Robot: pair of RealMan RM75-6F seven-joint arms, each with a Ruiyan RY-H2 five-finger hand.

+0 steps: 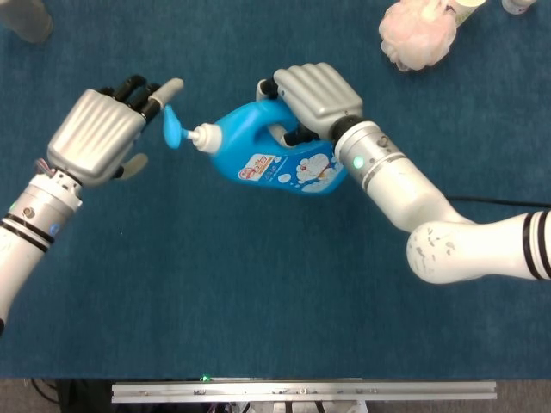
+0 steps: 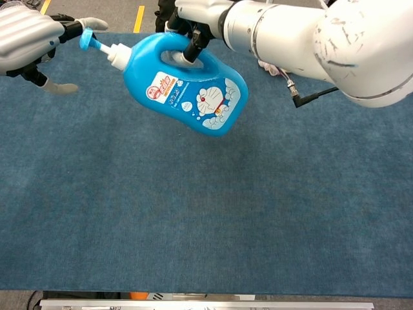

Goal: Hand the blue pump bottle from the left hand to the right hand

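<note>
1. Head view: the right hand [image 1: 312,96] grips the handle of the blue plastic pump bottle with a cartoon label [image 1: 275,162], fingers wrapped through the loop.
2. Bottle is held tilted above the dark blue carpeted table [image 1: 258,292], pump nozzle pointing to 9 o'clock.
3. Left hand [image 1: 96,138] sits at 9 o'clock of the nozzle, fingers spread, holding nothing.
4. Pink mesh bath sponge [image 1: 418,34] lies at 1 o'clock of the bottle, well apart.

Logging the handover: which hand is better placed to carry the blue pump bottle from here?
The right hand: it grips the handle of the blue pump bottle and holds it tilted, clear of the blue mat. The left hand is open beside the pump head, holding nothing.
</note>
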